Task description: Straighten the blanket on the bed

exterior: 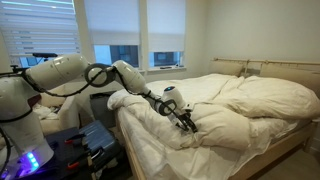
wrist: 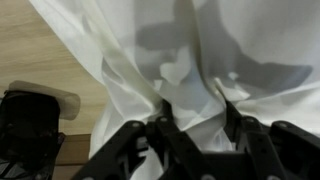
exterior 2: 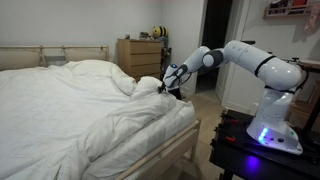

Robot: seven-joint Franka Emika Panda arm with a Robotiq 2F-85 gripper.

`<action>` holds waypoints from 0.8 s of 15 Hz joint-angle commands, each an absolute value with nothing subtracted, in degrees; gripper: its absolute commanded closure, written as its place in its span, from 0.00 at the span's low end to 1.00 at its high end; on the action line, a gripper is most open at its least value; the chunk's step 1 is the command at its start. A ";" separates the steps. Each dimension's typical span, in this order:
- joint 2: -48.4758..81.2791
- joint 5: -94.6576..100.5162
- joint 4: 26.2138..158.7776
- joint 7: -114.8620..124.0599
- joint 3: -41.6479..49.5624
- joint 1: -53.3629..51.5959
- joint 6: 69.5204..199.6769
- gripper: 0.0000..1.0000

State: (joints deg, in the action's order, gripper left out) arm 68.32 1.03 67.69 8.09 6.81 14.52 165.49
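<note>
The puffy off-white blanket (exterior: 250,100) lies rumpled across the bed (exterior: 288,150), bunched toward the foot. It covers most of the mattress in an exterior view (exterior 2: 70,110) too. My gripper (exterior: 186,122) is pressed down into the blanket near the bed's foot corner (exterior 2: 170,88). In the wrist view the gripper (wrist: 195,108) has its black fingers (wrist: 163,110) sunk into the fabric (wrist: 200,50). The jaws stand partly apart with a raised fold between them. I cannot make out whether the fold is pinched.
A wooden dresser (exterior 2: 140,55) stands beside the bed's head. A white armchair (exterior: 60,112) sits under the windows beside the robot. The robot's base (exterior 2: 275,125) stands close to the bed corner. Wood floor (wrist: 40,60) shows beside the hanging fabric.
</note>
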 commanded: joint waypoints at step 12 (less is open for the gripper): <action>54.40 1.89 74.16 -10.92 0.51 17.94 139.04 0.98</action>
